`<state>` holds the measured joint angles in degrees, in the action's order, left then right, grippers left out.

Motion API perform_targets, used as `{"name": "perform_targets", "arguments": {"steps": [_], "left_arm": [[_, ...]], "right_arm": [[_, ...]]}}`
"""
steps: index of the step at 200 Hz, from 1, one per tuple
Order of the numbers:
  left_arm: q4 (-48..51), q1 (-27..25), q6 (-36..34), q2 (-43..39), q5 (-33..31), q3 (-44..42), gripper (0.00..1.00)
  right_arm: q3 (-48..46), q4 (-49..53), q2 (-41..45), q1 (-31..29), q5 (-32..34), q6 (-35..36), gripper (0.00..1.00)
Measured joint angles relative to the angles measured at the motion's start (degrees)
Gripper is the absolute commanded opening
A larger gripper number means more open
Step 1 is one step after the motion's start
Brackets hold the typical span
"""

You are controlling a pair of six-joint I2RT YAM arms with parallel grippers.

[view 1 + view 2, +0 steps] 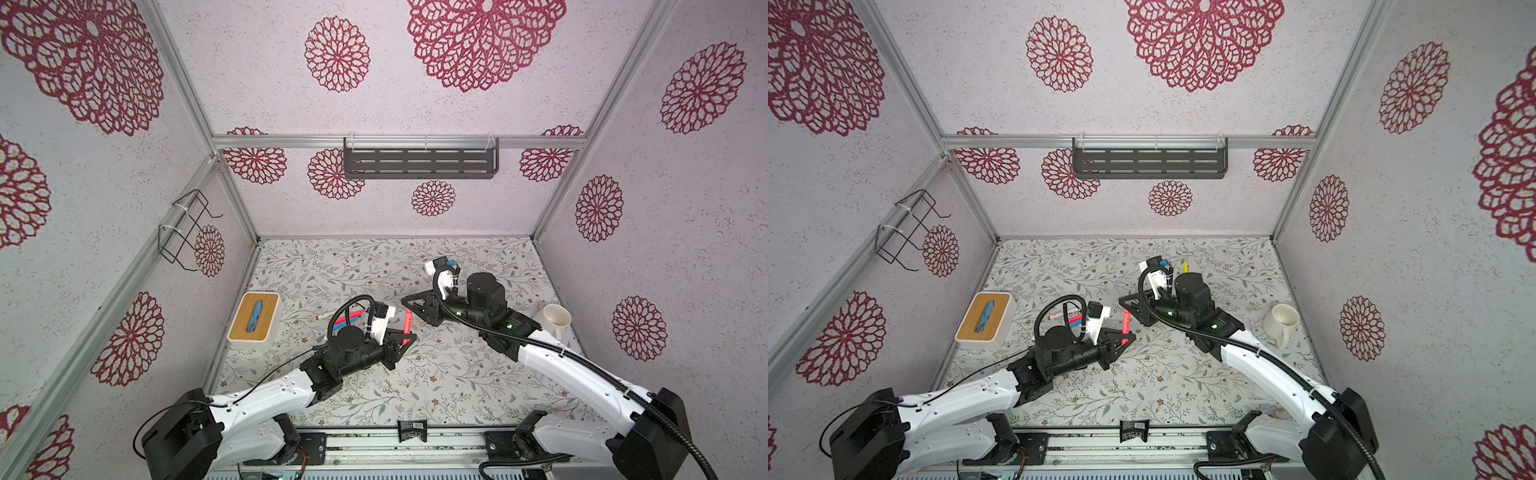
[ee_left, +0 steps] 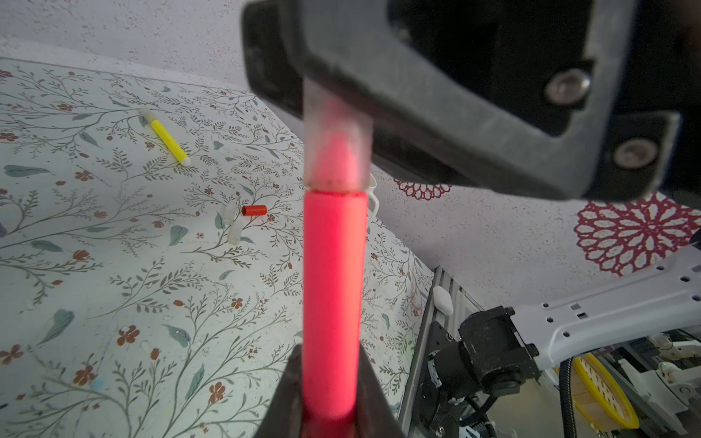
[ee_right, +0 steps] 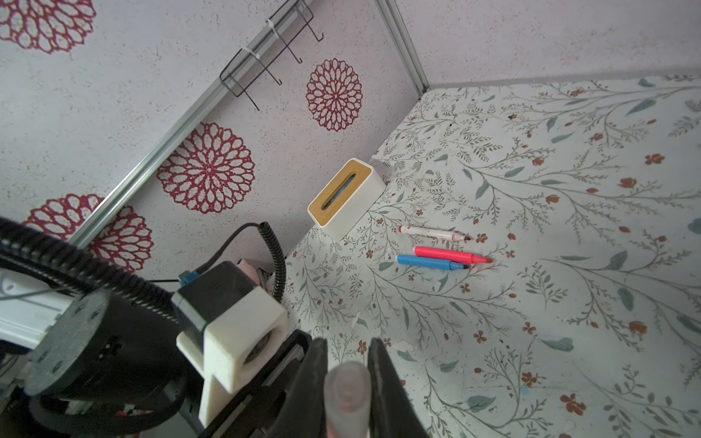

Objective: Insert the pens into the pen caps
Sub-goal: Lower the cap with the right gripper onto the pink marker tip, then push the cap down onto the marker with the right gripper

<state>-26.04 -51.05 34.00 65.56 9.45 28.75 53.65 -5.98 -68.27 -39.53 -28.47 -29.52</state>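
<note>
My left gripper is shut on a pink pen, which stands up between the two grippers in both top views. A clear pen cap sits over the pen's tip, its rim against the barrel. My right gripper is shut on that cap. On the table lie a yellow pen, a red cap and two clear caps. A white-barrelled pen, a pink pen and a blue pen lie side by side.
A white tissue box with a wooden lid stands at the left edge of the table. A white mug stands at the right, behind the right arm. A wire rack hangs on the left wall and a dark shelf on the back wall.
</note>
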Motion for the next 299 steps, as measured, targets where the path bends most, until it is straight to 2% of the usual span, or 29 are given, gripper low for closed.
{"name": "perform_targets", "arguments": {"steps": [38, 75, 111, 150, 196, 232, 299], "left_arm": [[1.62, 0.02, -0.20, -0.63, -0.13, 0.00, 0.00], [5.05, 0.76, -0.48, -2.25, 0.87, -0.26, 0.00], [8.41, 3.26, -1.68, -3.30, 5.79, -0.26, 0.00], [9.88, 6.84, -2.91, -3.30, 10.82, -0.20, 0.00], [14.53, 9.01, -3.82, -4.09, 10.67, 0.04, 0.00], [15.65, 11.17, -3.96, -4.66, 12.46, 0.04, 0.00], [17.18, 17.00, -2.78, -6.23, 22.01, 0.07, 0.00]], "right_arm": [[-1.07, -0.79, 0.13, -0.61, 0.66, -0.07, 0.00], [-5.62, -6.29, 1.22, -2.16, 3.41, -1.66, 0.00], [-10.54, -11.93, 2.40, -4.20, 7.72, -4.87, 0.00], [-10.12, -11.98, 1.25, -6.19, 12.39, -5.97, 0.00], [-8.96, -11.98, -2.29, -7.96, 16.17, -7.63, 0.00], [-8.26, -13.46, -4.07, -8.85, 17.11, -7.54, 0.00], [-9.46, -22.60, -7.08, -10.58, 16.74, -6.91, 0.00]]}}
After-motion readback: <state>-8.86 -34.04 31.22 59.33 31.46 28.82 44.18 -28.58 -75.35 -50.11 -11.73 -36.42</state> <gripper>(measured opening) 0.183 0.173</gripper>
